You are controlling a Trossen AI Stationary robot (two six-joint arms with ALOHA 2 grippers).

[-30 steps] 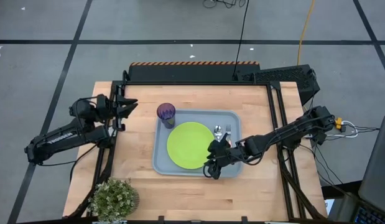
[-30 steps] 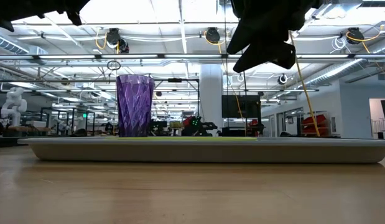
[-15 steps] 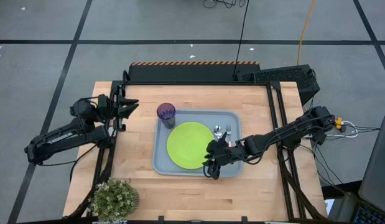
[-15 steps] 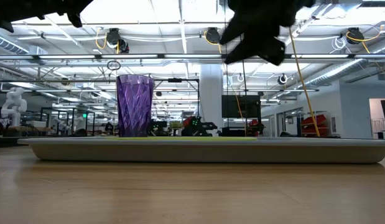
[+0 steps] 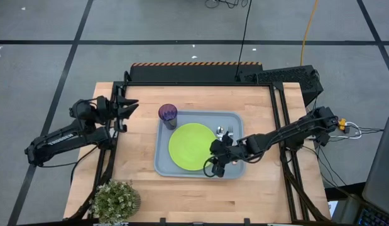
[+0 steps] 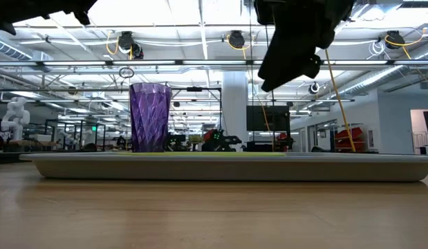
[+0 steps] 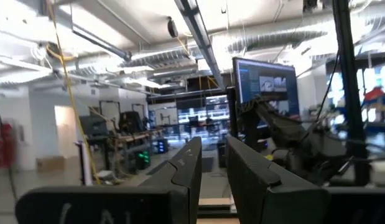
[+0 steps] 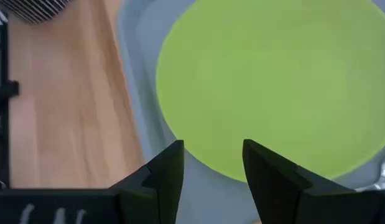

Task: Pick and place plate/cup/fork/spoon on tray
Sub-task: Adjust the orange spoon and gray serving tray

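The fork and spoon show only their silver heads on the tray; the handles hide under the right gripper, fingers spread and empty above the plate. The cup stands in the tray's far left corner. The wooden table carries 1 potted plant. The left gripper waits at the table's left edge, fingers slightly parted, empty.

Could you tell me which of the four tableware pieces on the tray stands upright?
The purple cup, at the tray's far left corner; the plate, spoon and fork all lie flat.
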